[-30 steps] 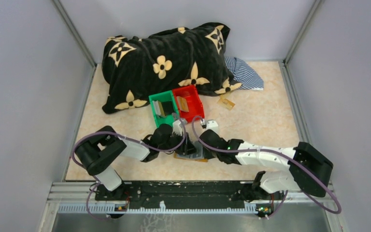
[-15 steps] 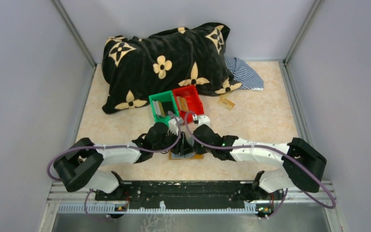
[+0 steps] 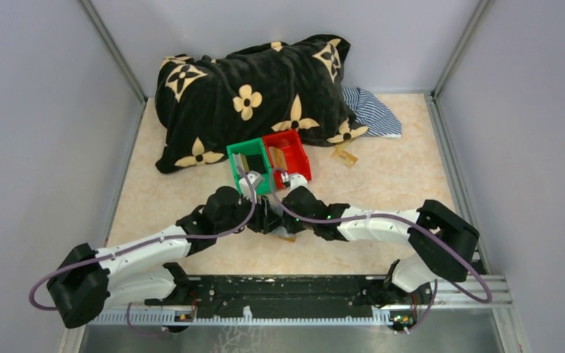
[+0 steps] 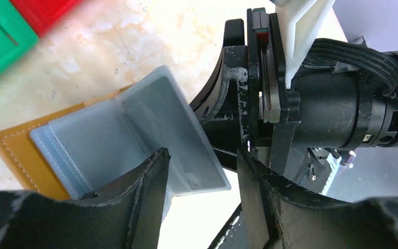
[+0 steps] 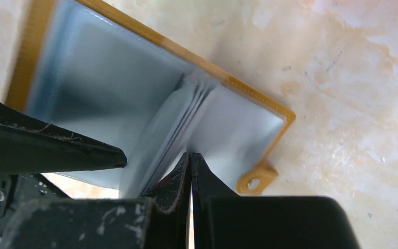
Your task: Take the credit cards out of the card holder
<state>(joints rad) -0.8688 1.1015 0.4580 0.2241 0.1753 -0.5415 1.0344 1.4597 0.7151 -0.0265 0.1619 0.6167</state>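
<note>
- Where is the card holder (image 4: 83,142)?
- It lies open on the tabletop (image 3: 397,184), between the two arms and near the front of the green bin (image 3: 246,144) and the red bin (image 3: 304,158). In the view from above the arms cover nearly all of it; only a tan corner and some of the grey leaves show.
- How does it look inside?
- The outside is tan leather, and inside there are grey cloudy leaves. One grey leaf (image 4: 176,119) stands up from the fold; the others lie flat.
- And the left pincer (image 4: 201,154)?
- It is wide. The lower corner of the standing leaf is between its fingers (image 4: 147,187), just beside one of them.
- The right pincer (image 5: 190,158)?
- It is narrow, with only a thin slit between the fingers. Its tips are in the fan of leaves at the fold. I cannot tell whether a leaf is caught between them.
- Do you see the credit cards?
- I cannot tell whether any are in the pockets. A gold-tan card (image 3: 279,157) stands in the red bin and a greyish card (image 3: 241,163) in the green bin. Both are very small in the view.
</note>
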